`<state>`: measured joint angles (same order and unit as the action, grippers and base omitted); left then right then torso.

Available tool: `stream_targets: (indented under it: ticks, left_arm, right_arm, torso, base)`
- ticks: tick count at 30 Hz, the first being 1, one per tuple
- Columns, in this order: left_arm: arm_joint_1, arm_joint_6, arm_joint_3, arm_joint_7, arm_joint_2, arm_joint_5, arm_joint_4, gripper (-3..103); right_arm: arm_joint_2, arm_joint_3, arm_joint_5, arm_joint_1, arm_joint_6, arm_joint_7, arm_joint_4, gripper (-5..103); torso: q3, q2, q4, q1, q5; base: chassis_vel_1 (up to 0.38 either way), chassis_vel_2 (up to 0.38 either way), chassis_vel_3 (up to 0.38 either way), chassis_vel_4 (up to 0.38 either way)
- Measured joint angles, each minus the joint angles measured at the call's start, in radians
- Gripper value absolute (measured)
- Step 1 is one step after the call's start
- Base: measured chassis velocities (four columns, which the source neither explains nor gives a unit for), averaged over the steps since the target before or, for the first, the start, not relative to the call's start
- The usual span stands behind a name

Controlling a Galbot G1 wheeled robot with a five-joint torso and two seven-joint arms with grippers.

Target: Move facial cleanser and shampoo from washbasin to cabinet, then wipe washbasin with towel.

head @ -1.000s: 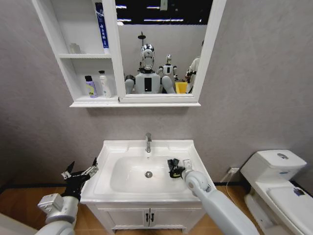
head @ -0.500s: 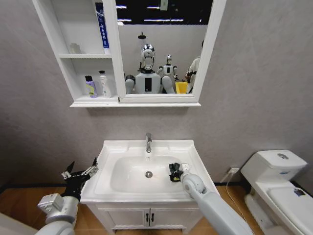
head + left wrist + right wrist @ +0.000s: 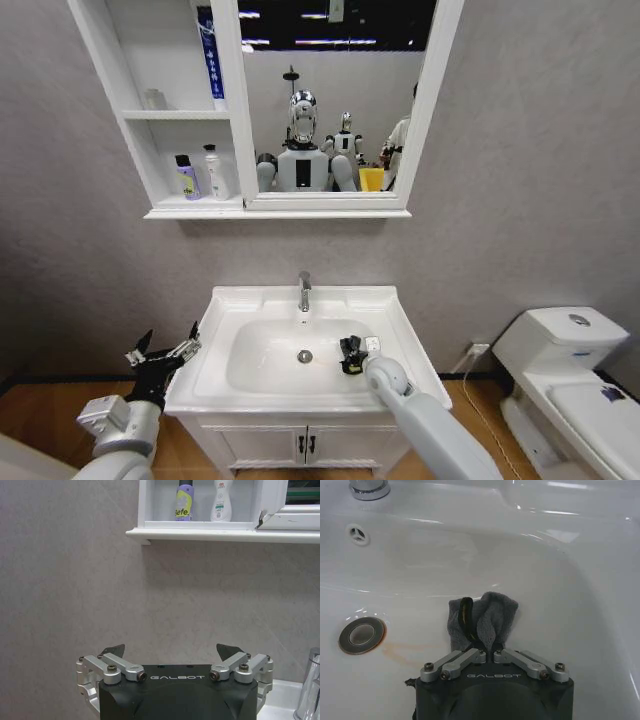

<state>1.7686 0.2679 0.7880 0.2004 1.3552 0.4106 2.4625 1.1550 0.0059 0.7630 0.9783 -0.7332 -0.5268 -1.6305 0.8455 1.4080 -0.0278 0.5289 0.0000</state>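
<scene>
Head view first: the right gripper [image 3: 350, 356] is down inside the bowl of the washbasin [image 3: 228, 307], on the right slope just beside the drain [image 3: 304, 356], with the dark towel [image 3: 349, 345] bunched at its tip. The left gripper [image 3: 160, 352] hangs off to the left of the basin, near its front corner, fingers spread wide and holding nothing. Up on the wall, the cabinet [image 3: 120, 70] has two bottles on its lowest open shelf, a black-capped purple bottle [image 3: 186, 177] and a white bottle [image 3: 215, 173] side by side, next to the mirror [image 3: 335, 95].

Left wrist view: the left gripper [image 3: 171, 652] faces the grey wall with its fingertips well apart, and those same two bottles sit on the shelf above.

Right wrist view: the right gripper [image 3: 486, 650] has its fingers pressed together, pinching the grey towel [image 3: 482, 617], yellow edge showing, against the white bowl. The drain [image 3: 362, 635] sits near it, and the chrome tap base [image 3: 368, 488] is at the far rim.
</scene>
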Motion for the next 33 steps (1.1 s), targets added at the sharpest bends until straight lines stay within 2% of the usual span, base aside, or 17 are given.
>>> stream_targets:
  ticks: [3,10,33]
  left_arm:
    - [0.0,0.0,0.0,0.0,0.0,0.0,0.0,100]
    - [0.0,0.0,0.0,0.0,0.0,0.0,0.0,100]
    - [0.0,0.0,0.0,0.0,0.0,0.0,0.0,100]
  right_arm:
    - [0.012,-0.002,-0.008,-0.003,0.0,0.007,0.012,2]
    - [0.092,-0.01,-0.051,-0.039,0.0,0.05,0.102,2]
    - [0.163,-0.027,-0.127,-0.077,0.011,0.141,0.196,2]
  torso:
    - [0.0,0.0,0.0,0.0,-0.0001]
    - [0.0,0.0,0.0003,0.0,-0.0001]
    - [0.0,0.0,0.0,0.0,0.0001]
  base:
    - [0.0,0.0,0.0,0.0]
    - [0.0,0.0,0.0,0.0]
    - [0.0,0.0,0.0,0.0]
